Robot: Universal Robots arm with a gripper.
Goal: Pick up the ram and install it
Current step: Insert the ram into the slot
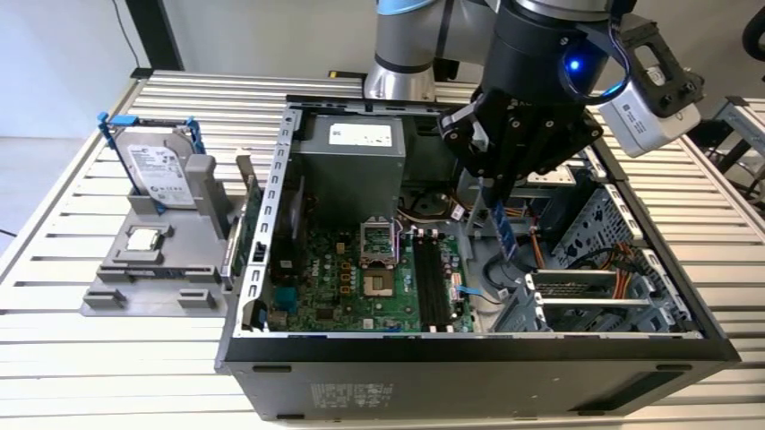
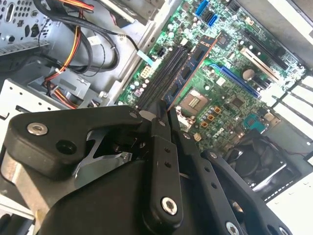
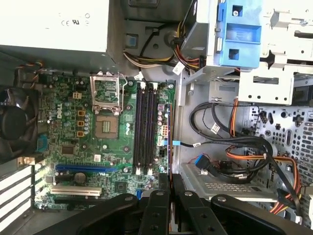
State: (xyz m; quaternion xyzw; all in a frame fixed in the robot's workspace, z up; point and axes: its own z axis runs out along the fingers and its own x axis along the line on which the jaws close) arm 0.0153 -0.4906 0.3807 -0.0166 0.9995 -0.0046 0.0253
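Fingers (image 3: 157, 208) pinched narrow on the ram (image 3: 170, 127), apparently edge-on above motherboard (image 3: 73, 127), beside memory slots (image 3: 144, 127)

A table (image 1: 72, 358) of pale ribbed metal slats spans the exterior view under soft, even light. Beyond its edge, toward ten o'clock, lies a light grey floor (image 1: 36, 170). A dark upright post (image 1: 161, 36) stands at eleven o'clock.

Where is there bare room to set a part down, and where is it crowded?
Free: slatted table in front of the gray fixture at the exterior view's left, and a strip beside the case at that view's right. Crowded: inside it, where cables lie beside the memory slots and the gripper holds the ram.
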